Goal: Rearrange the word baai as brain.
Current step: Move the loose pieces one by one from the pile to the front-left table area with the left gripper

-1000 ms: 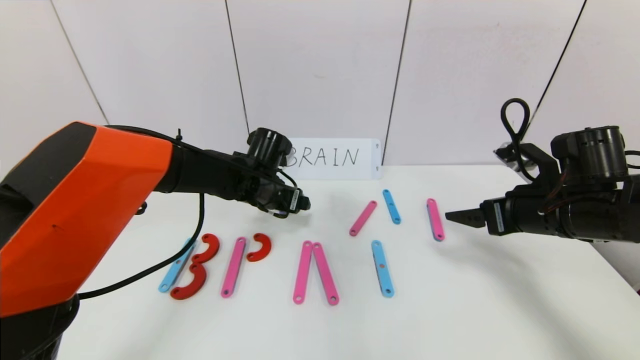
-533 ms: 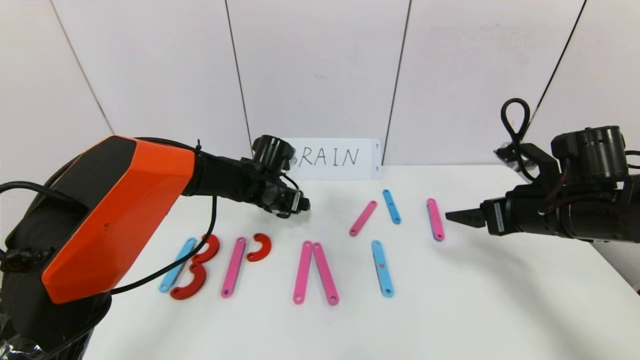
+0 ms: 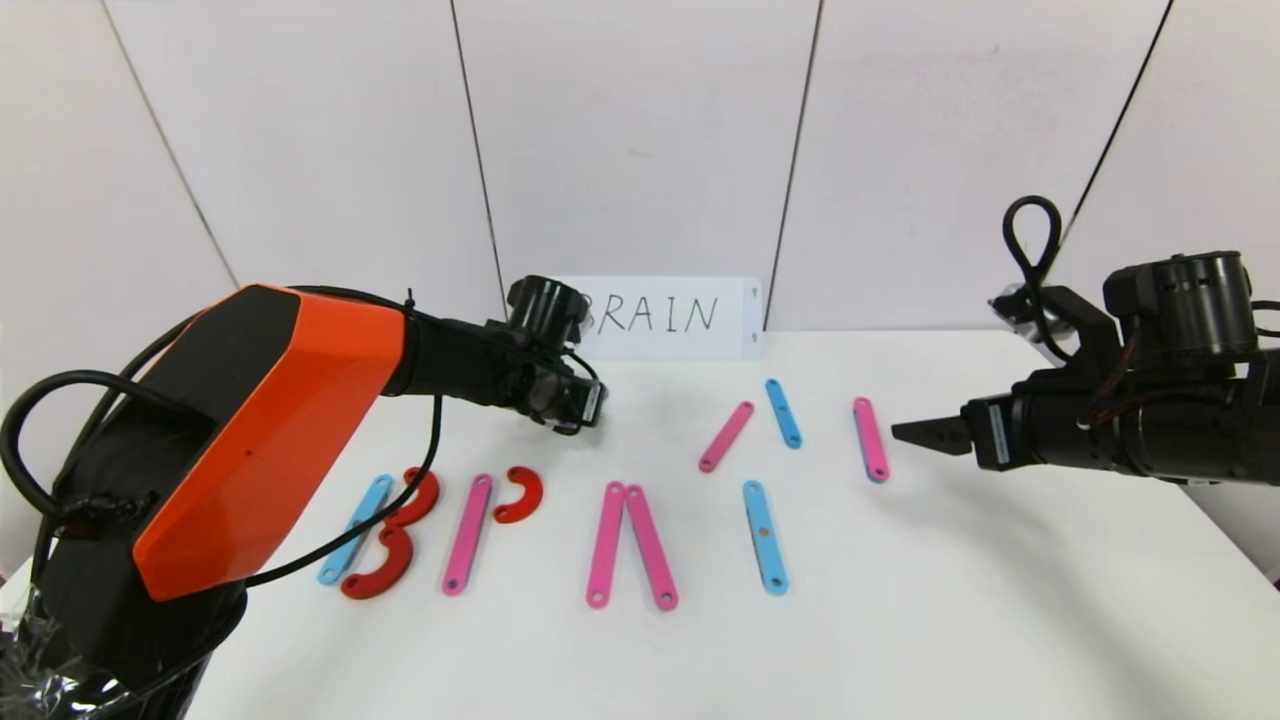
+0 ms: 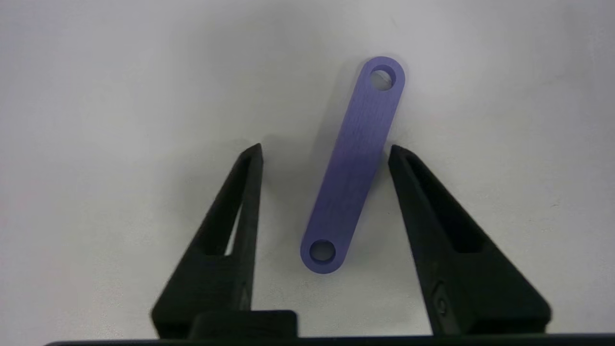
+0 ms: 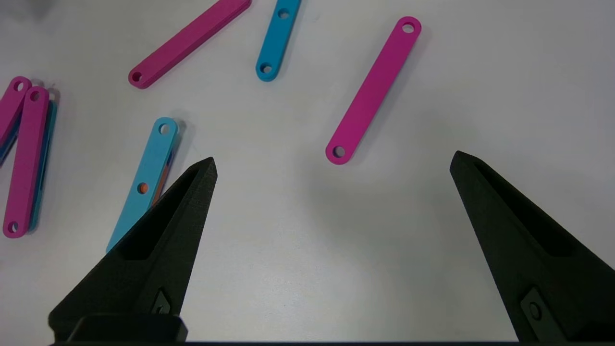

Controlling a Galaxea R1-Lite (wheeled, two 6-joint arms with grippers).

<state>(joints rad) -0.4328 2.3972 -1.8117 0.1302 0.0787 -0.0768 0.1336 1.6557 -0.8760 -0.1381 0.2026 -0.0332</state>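
Near row on the bench [image 3: 900, 620], lower centre: B, a legless R, a crossbarless A and an I are laid; N is unbuilt, so I judge the word [image 3: 560, 535] about half done.

Count: five pink bars, three blue, three red curves, one lilac bar [image 4: 353, 166].

Mid-frame: left claw [image 4: 325, 151] closing, straddling the lilac bar; right claw [image 5: 333, 163] released, idle at right.
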